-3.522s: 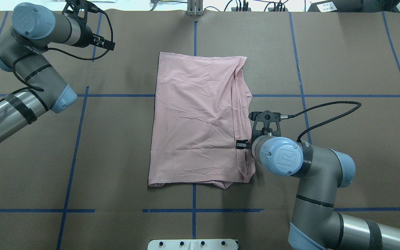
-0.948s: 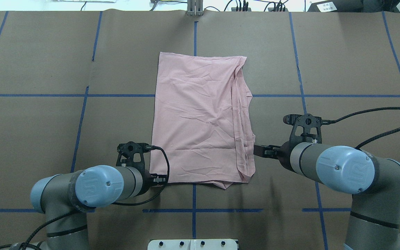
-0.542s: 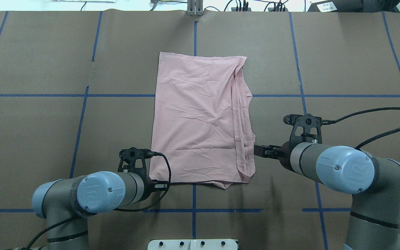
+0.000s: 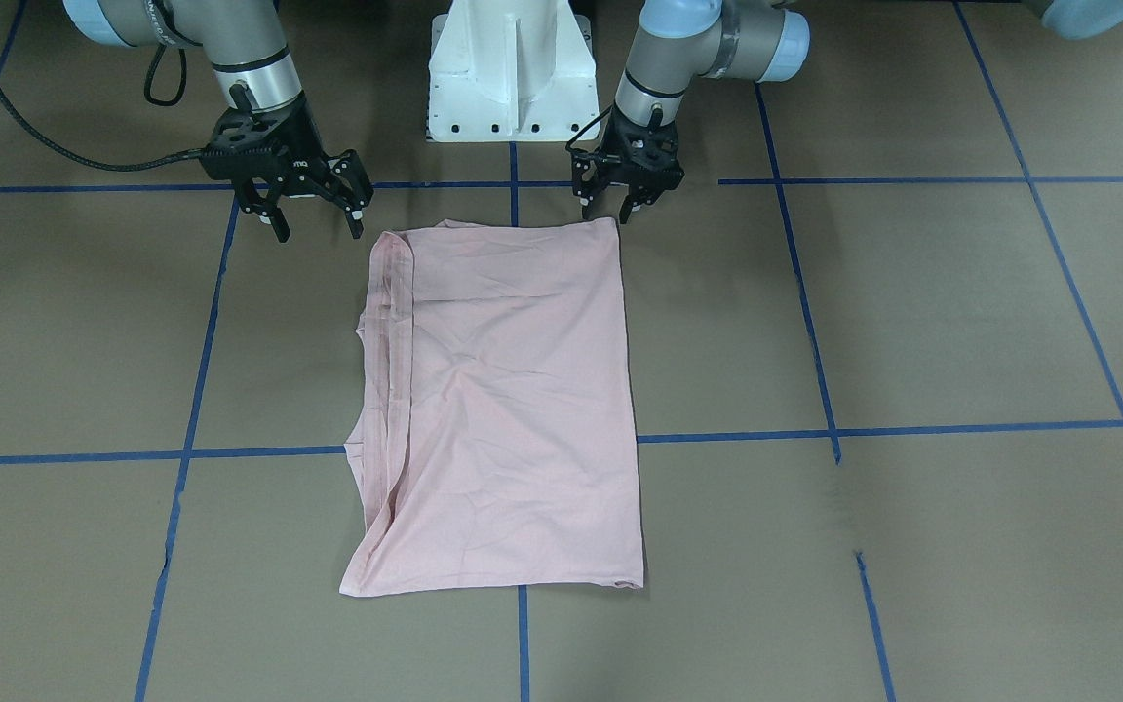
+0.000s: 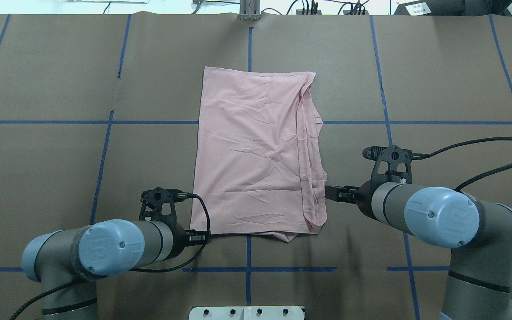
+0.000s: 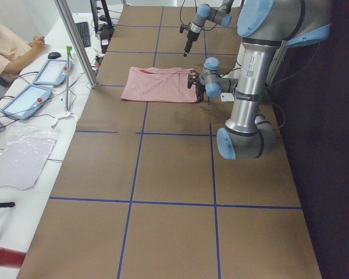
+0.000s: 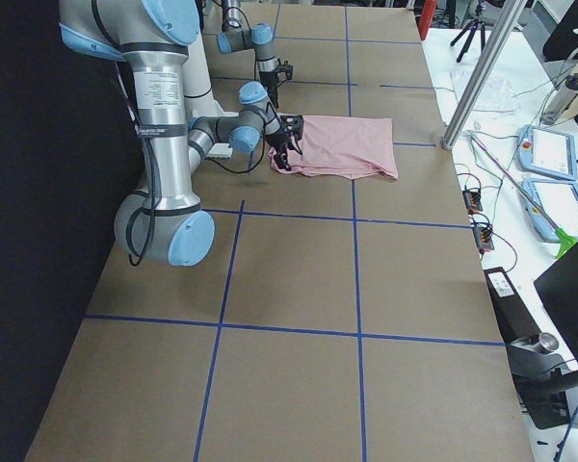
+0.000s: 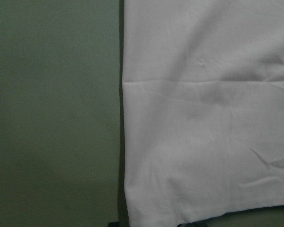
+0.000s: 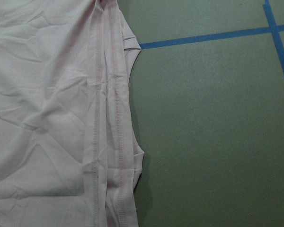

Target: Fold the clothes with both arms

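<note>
2 open, empty pincers, my left pincer (image 4: pixel 606 210) and right pincer (image 4: pixel 319 226), hang beside the near corners of the shirt (image 4: pixel 513 390) lying flat on the table (image 4: pixel 912 312); next, I judge, each must drop and pinch its corner for a fold.

The shirt (image 5: pixel 256 151) is pale pink. It lies flat on the table (image 5: pixel 438 66), folded into a tall rectangle, plain side up, with layered hems along its right edge. The left gripper (image 4: pixel 606 207) stands at the near left corner, jaws apart. The right gripper (image 4: pixel 317 230) stands just beside the right edge, jaws wide apart.
</note>
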`<state>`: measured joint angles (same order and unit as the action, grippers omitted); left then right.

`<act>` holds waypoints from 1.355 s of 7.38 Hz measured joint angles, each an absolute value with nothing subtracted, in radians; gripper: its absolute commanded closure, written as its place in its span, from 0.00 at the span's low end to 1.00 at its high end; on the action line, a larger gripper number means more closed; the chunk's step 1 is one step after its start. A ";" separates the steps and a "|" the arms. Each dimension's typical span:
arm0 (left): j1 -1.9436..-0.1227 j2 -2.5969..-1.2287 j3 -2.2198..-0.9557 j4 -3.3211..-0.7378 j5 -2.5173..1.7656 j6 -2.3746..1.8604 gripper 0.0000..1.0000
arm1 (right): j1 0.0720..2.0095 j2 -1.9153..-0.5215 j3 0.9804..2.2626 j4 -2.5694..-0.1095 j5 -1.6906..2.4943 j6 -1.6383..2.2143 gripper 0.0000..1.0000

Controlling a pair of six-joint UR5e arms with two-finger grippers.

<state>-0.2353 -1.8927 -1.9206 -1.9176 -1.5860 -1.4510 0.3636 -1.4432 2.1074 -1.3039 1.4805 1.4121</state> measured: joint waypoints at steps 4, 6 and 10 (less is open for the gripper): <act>-0.236 -1.892 -1.909 -1.917 -1.584 -1.609 0.47 | 0.364 -1.443 2.106 -1.304 1.480 1.411 0.00; -0.242 -1.896 -1.893 -1.917 -1.583 -1.629 0.47 | 0.364 -1.444 2.106 -1.304 1.480 1.411 0.00; -0.241 -1.902 -1.879 -1.917 -1.583 -1.632 0.54 | 0.364 -1.445 2.106 -1.304 1.472 1.411 0.00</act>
<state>-0.2415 -1.9019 -1.8791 -1.9175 -1.5830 -1.6321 0.3640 -1.4450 2.1062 -1.3039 1.4725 1.4113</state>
